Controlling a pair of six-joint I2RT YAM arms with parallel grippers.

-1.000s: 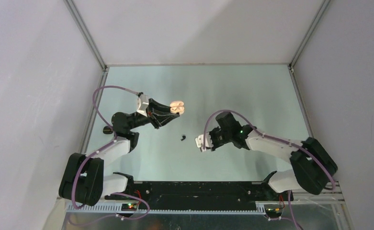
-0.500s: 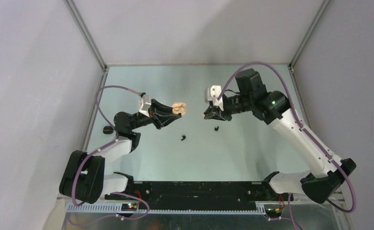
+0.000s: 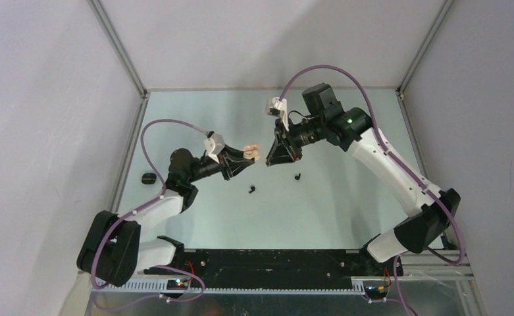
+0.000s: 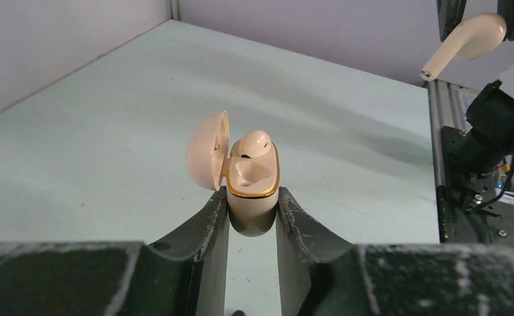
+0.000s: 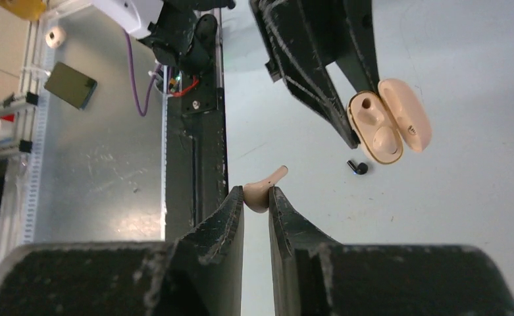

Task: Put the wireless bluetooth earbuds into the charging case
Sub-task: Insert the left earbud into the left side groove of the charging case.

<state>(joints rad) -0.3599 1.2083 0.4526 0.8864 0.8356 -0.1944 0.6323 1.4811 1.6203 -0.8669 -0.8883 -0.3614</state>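
Observation:
My left gripper is shut on the cream charging case and holds it above the table with the lid open. One cream earbud sits in its far slot. In the top view the case is at the left gripper. My right gripper is shut on a second cream earbud, stem pointing out. It hovers just right of the case in the top view. Two black earbuds lie on the table below.
A small black oval object lies near the left wall. The metal frame rail and a cable run along the near edge. Walls close in the table at left, back and right.
My right arm has risen from low near the front middle and swung back and left, carrying the cream earbud up beside the case. My left gripper has shifted the case slightly right.

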